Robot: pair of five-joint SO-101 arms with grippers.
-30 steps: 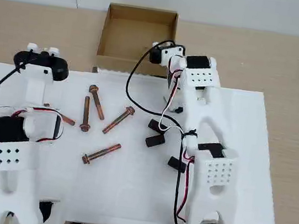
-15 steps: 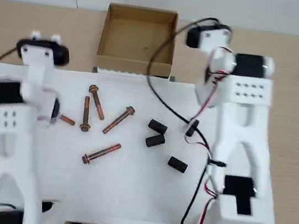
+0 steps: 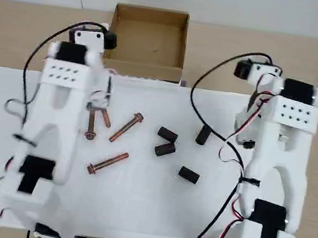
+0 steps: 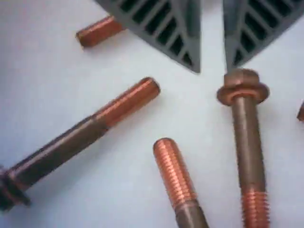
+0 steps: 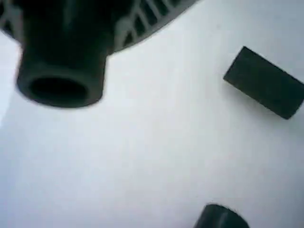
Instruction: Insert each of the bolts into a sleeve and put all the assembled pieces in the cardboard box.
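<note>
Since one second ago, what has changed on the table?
The left arm swung over the copper bolts, fingers open above one. The right arm withdrew right from the brown cardboard box, holding a black cylindrical sleeve. Bolts, loose sleeves and box stayed put.

I have open paper [image 3: 146,209] along the near edge and bare table [image 3: 216,50] beside the box [image 3: 143,69], but bolts [image 3: 126,127] crowd the left gripper [image 4: 212,66], four sleeves [image 3: 167,134] dot mid-sheet, and a black cable [image 3: 192,94] droops beside one.
</note>
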